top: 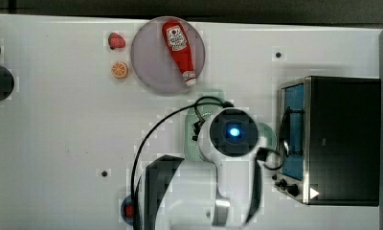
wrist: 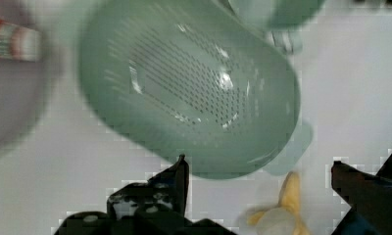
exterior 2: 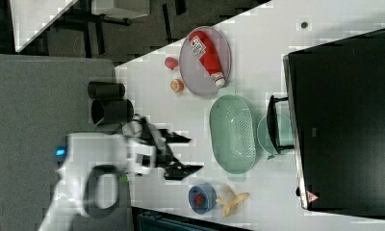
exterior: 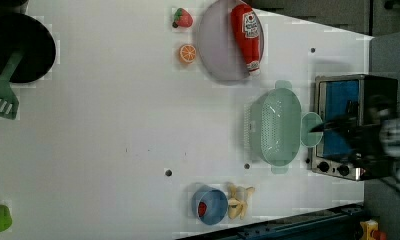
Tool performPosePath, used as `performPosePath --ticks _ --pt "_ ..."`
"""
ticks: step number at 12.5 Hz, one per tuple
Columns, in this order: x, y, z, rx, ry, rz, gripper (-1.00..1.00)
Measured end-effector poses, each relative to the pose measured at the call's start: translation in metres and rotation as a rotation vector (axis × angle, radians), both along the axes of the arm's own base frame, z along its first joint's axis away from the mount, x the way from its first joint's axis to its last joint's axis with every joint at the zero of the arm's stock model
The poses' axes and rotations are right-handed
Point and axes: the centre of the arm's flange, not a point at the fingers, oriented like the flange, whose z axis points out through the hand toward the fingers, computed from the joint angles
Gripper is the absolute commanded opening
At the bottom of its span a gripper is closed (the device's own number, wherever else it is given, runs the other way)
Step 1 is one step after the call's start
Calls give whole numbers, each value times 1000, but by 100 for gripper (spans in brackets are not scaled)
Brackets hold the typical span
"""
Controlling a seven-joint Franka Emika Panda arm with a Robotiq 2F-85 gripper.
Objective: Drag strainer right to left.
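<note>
The strainer [exterior: 275, 125] is a pale mint-green oval basket with a perforated bottom, standing on the white table beside a toaster oven. It also shows in the right view [exterior 2: 233, 132] and in the wrist view [wrist: 189, 93]. In the top view the arm's wrist covers most of the strainer [top: 192, 141]. My gripper [exterior 2: 193, 154] hangs well above the table, open, with nothing between its black fingers [wrist: 179, 171]. In the wrist view the gripper [wrist: 260, 169] is near one end of the strainer and does not touch it.
A green mug [exterior: 312, 129] sits between the strainer and the toaster oven [exterior: 348, 125]. A grey plate [exterior: 223, 45] holding a ketchup bottle [exterior: 248, 35] lies close by. A blue bowl [exterior: 210, 205] and a banana [exterior: 240, 200] are near the table edge. A black pan [exterior: 18, 47] is far off.
</note>
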Motion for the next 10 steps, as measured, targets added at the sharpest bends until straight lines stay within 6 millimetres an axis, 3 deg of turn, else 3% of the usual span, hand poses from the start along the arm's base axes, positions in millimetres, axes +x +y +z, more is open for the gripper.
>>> performPosePath --ticks 1,3,8,10 --pt "-6 4 -29 -16 34 -21 100" --pt "-5 7 -65 -47 19 -117 100" --pt "21 11 -109 -58 -122 -313 100" --pt "31 15 -143 -60 -154 -343 100"
